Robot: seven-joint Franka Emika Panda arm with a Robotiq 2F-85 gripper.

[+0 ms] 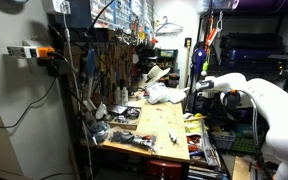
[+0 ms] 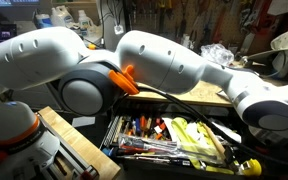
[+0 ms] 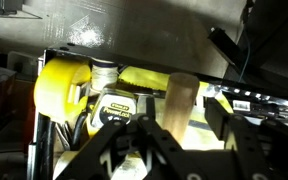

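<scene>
Pale wooden tool handle [image 3: 181, 105] | in open tool drawer [image 2: 108, 137], beside yellow tape measure [image 3: 119, 108] | black gripper [image 3: 174, 152] close above, jaws apart | step: likely reaching; a grasp needs the jaws straddling it.

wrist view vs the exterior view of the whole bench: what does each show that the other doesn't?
Wrist view only: close up, a yellow tape measure, a yellow rounded thing and a wooden handle below the bench edge. Exterior view only: the pegboard of tools, the wooden benchtop, the white arm. Both: the gripper beside the bench.
</scene>
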